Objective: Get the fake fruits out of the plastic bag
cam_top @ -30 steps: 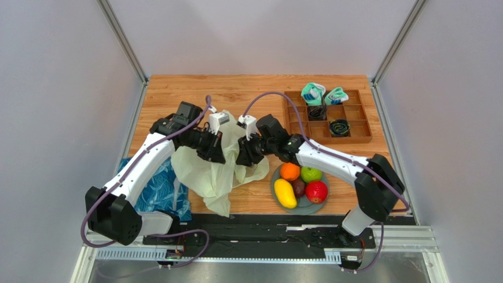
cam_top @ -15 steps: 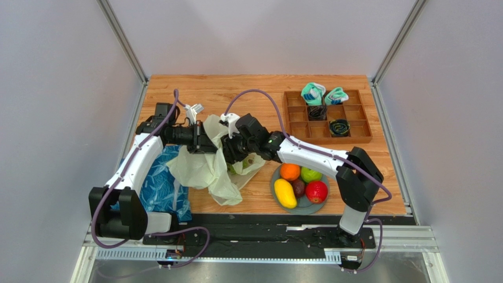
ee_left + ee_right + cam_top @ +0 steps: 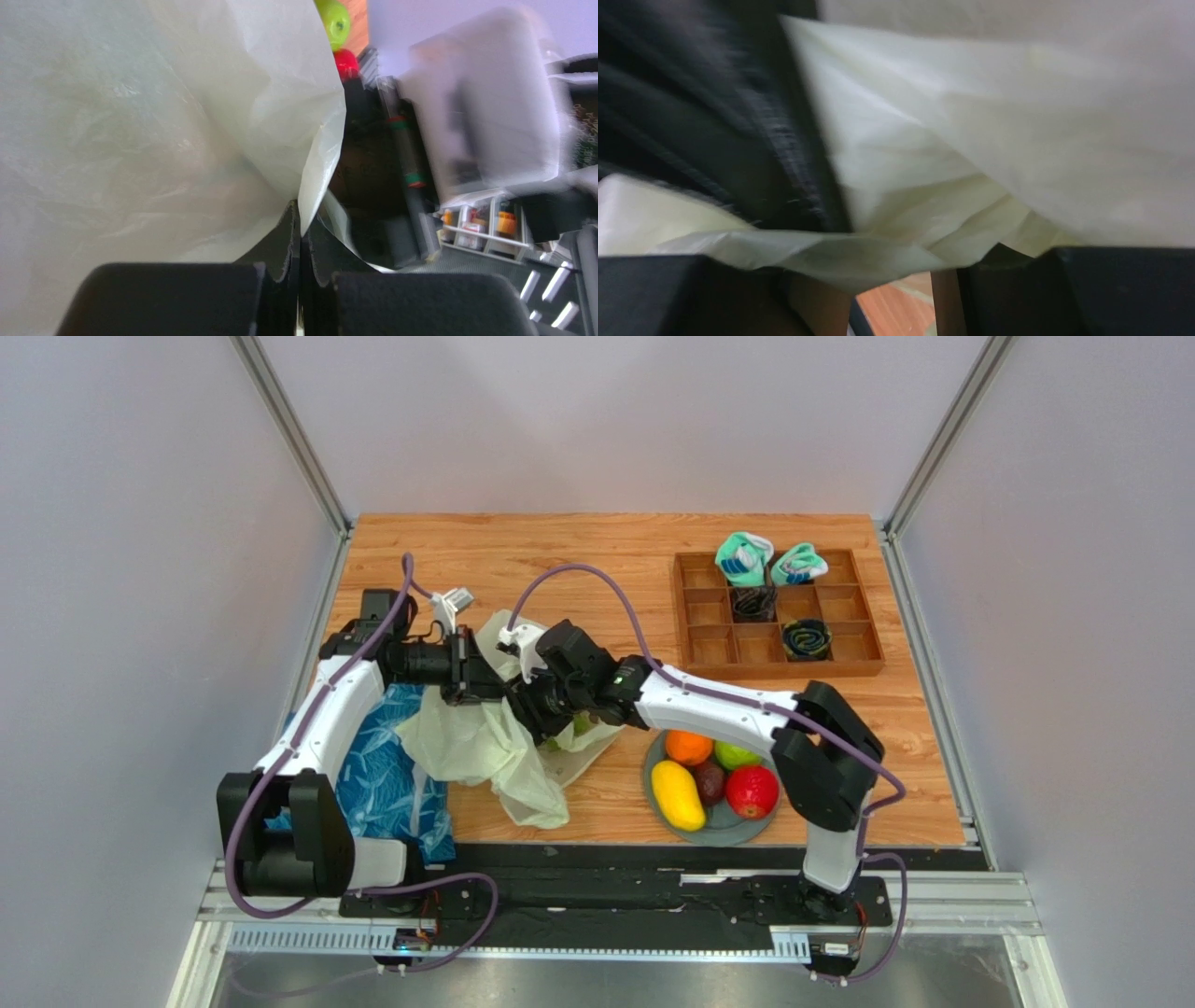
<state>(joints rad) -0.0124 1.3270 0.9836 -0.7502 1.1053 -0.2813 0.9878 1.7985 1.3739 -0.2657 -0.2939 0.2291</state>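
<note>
The pale yellow-green plastic bag lies crumpled left of the table's middle. My left gripper is shut on its upper edge; in the left wrist view the jaws pinch the film of the plastic bag. My right gripper is pushed into the bag's mouth. Its fingers stand apart with the plastic bag draped over them and nothing solid between them. Something green shows inside the bag. An orange, green apple, dark fruit, red apple and yellow mango sit on a grey plate.
A blue leaf-patterned bag lies under the left arm at the near left. A wooden divider tray stands at the back right with rolled teal-and-white socks in it. The right arm reaches across the table just behind the plate.
Both grippers have moved slightly left, with the bag still in much the same place. The right gripper has gone deeper into the bag's mouth. The left arm has shifted a little to the left.
</note>
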